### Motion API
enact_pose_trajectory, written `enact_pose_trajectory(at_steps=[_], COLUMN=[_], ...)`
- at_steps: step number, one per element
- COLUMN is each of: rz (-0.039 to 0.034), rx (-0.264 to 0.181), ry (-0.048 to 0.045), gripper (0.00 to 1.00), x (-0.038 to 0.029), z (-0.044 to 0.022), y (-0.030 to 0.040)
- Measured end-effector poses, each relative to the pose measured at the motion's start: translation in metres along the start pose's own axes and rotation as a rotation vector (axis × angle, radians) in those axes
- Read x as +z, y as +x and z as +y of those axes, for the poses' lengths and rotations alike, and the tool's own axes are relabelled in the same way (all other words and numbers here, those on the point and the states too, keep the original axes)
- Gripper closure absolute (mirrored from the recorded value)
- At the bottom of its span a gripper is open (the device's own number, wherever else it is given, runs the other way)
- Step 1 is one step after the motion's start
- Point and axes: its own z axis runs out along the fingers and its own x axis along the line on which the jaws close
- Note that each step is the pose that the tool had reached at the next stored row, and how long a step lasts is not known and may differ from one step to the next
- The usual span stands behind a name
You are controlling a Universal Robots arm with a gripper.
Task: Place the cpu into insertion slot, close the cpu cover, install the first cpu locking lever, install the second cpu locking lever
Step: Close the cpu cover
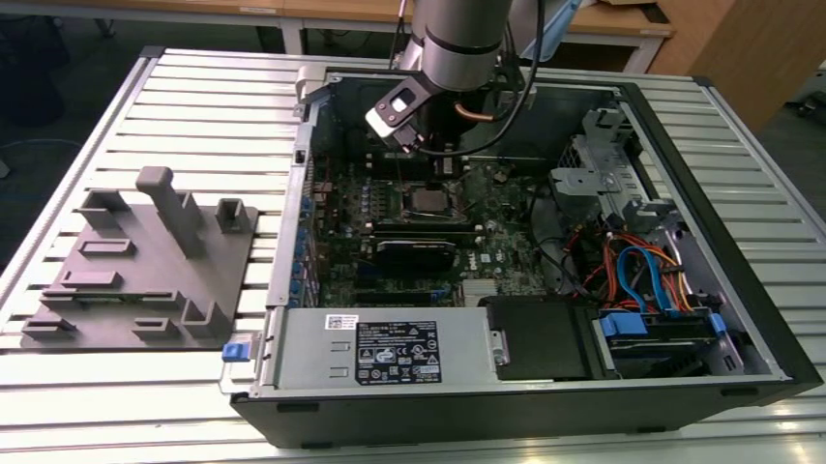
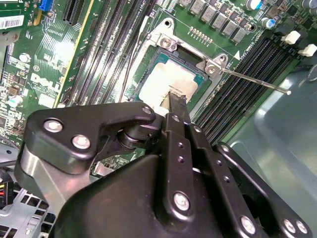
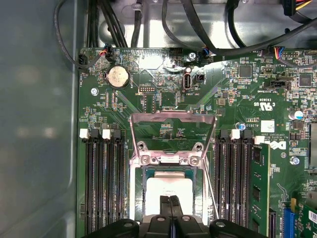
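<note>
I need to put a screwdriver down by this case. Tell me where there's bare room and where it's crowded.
At the exterior view's left, the slatted table is bare on the far and near sides of the grey fixture. Inside the case it is crowded: cables fill the drive-bay side, and the gripper hangs over the cpu.

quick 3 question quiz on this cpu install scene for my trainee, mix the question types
1. True or false: the cpu cover is folded down over the cpu.
2. How does the cpu sit? A) tilted against the cover B) flat in the insertion slot C) upside down
3. Fill in: the tips of the gripper meet right over the ____.

Key: 1 false, the cover stands swung open; 2 B; 3 cpu.
</note>
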Motion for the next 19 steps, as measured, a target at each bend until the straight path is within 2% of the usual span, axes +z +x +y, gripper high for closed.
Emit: enact_pose_trajectory(at_steps=[14,18,19], rz=[-0.0004,-0.0002,-0.0001], rx=[0.000,0.000,0.000], ry=[0.0002,0.0001,0.0000], gripper=[0.90,0.90,0.90], x=[-0.0020,-0.0042,-0.0068], z=[0.0000,-0.0001,-0.0001], y=[0.0000,0.0001,0.0002])
